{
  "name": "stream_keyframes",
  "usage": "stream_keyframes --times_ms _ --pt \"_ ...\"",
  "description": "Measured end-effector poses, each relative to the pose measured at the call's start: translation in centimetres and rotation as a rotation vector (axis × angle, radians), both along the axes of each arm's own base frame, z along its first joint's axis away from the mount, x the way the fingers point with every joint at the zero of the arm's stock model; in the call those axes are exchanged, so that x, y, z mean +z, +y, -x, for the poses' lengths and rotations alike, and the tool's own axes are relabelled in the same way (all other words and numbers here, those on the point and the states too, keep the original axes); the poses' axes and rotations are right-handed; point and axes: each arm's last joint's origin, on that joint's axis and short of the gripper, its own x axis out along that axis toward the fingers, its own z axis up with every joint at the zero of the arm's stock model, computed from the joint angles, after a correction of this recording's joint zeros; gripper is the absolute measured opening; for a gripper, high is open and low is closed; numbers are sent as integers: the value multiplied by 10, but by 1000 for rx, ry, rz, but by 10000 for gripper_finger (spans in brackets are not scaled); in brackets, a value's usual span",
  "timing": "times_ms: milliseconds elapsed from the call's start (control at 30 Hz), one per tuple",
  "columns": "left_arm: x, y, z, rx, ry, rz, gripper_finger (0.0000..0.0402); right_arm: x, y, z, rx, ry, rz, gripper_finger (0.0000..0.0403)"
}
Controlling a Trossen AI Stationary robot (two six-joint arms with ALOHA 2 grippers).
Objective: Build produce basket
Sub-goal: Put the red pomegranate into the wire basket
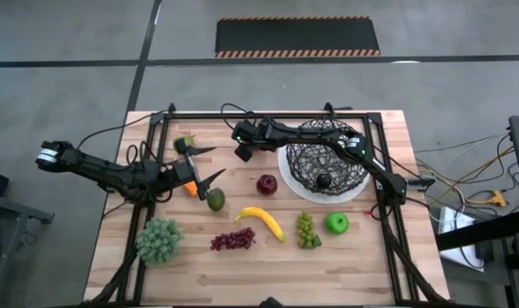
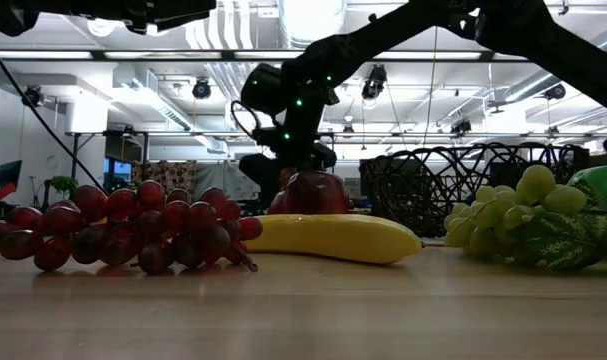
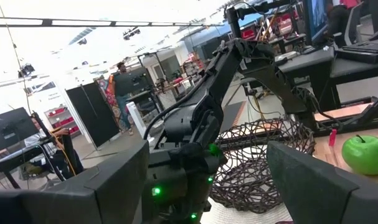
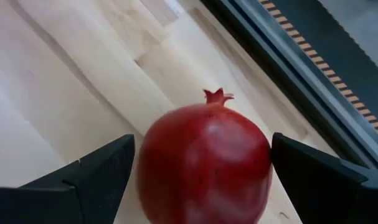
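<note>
High: basket [image 1: 323,167] holds one dark fruit [image 1: 324,180]; about ten produce pieces loose on counter [image 1: 370,265].

Low: one banana [image 2: 328,238], two grape bunches.

Left wrist: left gripper [image 3: 207,180] fingers apart, empty.

Right wrist: right gripper [image 4: 198,168] fingers apart around one pomegranate [image 4: 204,163], unclamped.

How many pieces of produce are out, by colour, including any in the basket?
Green: 5 (small green fruit, avocado, green grapes, green apple, leafy bunch)
Red or purple: 3 (pomegranate, round red fruit, purple grapes)
Yellow: 1 (banana)
Orange: 1 (carrot)
Dark: 1 (plum in the basket)
Total: 11
</note>
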Motion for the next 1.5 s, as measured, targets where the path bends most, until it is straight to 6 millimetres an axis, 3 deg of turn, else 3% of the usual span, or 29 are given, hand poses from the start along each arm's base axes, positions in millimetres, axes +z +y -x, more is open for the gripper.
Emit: stream_keyframes --times_ms 333,633,833,933,1233,1367,1500 --pt "0 0 0 0 2 0 306 -5 1 1 13 -5 -36 357" --pt "-1 0 0 0 2 -1 306 -6 2 2 20 -2 -46 306" --pt "-1 0 0 0 3 -1 306 3 4 4 52 0 -50 306" --pt "-1 0 0 0 3 -1 306 18 8 6 82 -17 -40 308" --pt "0 0 0 -1 2 0 306 104 26 25 177 -165 78 307" --pt "-1 0 0 -1 2 0 306 144 41 51 225 -236 121 307" --pt "-1 0 0 -1 2 1 306 167 61 88 271 -303 155 308"
